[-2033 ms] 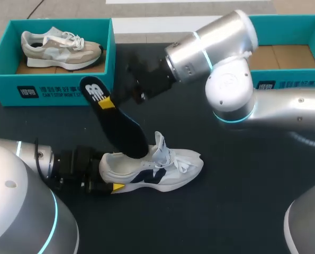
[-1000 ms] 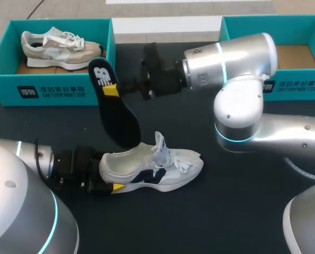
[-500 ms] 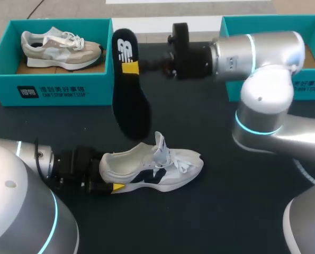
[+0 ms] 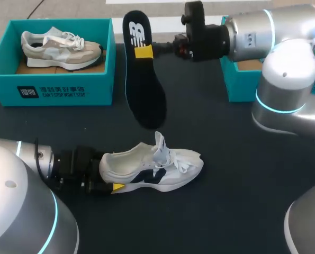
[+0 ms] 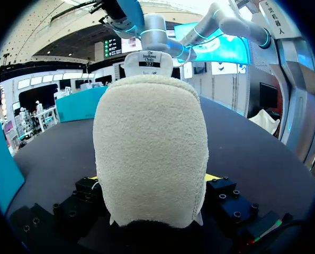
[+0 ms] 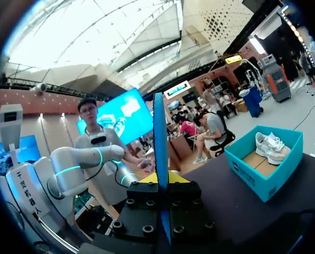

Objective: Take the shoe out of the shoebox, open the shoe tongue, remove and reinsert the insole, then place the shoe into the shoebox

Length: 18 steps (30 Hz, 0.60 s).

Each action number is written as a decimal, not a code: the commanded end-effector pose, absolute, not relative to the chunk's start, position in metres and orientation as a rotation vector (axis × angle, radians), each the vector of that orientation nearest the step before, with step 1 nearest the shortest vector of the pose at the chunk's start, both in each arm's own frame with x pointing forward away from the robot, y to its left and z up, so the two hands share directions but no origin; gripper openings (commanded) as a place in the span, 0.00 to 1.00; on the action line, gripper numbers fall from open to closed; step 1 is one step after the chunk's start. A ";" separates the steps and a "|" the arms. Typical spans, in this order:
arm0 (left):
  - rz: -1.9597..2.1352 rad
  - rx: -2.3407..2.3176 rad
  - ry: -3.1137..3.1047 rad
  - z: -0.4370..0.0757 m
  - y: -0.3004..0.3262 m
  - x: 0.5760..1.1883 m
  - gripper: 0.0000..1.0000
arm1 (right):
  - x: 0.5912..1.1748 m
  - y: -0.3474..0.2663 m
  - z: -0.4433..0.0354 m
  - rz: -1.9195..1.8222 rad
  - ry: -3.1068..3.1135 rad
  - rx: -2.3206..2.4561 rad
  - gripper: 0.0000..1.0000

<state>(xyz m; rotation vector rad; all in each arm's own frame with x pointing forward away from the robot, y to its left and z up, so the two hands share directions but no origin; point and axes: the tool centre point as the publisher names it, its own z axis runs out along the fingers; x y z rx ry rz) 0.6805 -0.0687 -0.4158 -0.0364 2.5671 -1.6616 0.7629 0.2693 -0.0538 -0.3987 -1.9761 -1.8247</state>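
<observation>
Dark table [image 4: 242, 185] with a white shoe [image 4: 157, 164] lying on it and its insole [image 4: 144, 79] held clear of it
The white shoe's heel is clamped between the fingers of the left gripper [image 5: 153, 179], which is set just behind the shoe. The black insole is pinched near its heel end by the right gripper [image 4: 146, 50] and is hung toe-down beyond the shoe, apart from its collar. A teal shoebox [image 4: 51, 87] holding a grey shoe [image 4: 59, 45] is seen beyond the white shoe on the left arm's side; a second teal shoebox [image 4: 239, 79] is seen beyond it on the right arm's side, partly hidden by that arm
</observation>
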 end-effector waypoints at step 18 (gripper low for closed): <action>-1.657 -0.036 2.570 -0.418 -0.068 0.679 0.00 | 0.749 0.210 -0.031 -1.812 -1.795 -0.762 0.00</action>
